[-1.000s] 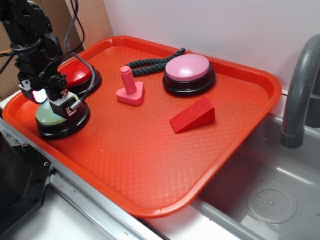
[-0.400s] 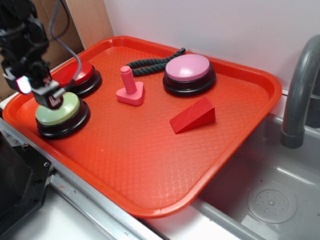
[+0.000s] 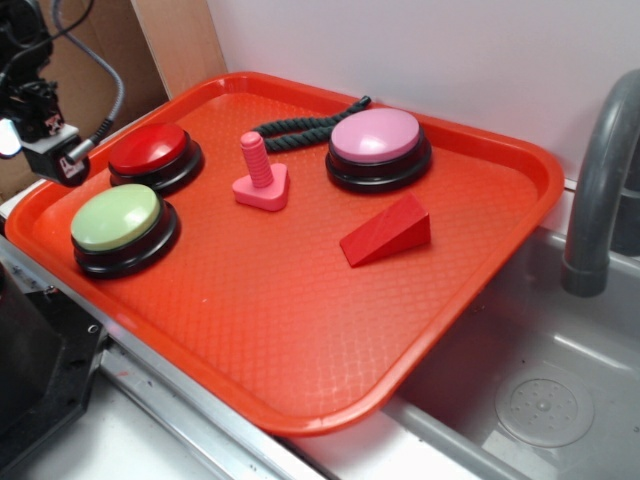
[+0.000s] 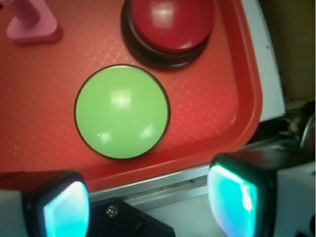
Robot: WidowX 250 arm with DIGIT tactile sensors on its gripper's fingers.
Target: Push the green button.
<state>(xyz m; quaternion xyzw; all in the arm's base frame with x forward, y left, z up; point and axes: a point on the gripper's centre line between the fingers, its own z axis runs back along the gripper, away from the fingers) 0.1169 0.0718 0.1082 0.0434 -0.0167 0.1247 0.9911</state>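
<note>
Our jaws stand apart and empty, raised clear of the green button, which sits ahead of them beside the red button.

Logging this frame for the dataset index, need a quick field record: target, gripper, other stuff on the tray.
target: green button, on the red tray, near its left corner
contact: none; gripper is raised off to the left of the button
fingers: apart, nothing between them
neighbours: red button just behind the green one; pink button at the far side
other items: pink bolt toy, red wedge, dark rope
off tray: sink and faucet to the right
</note>
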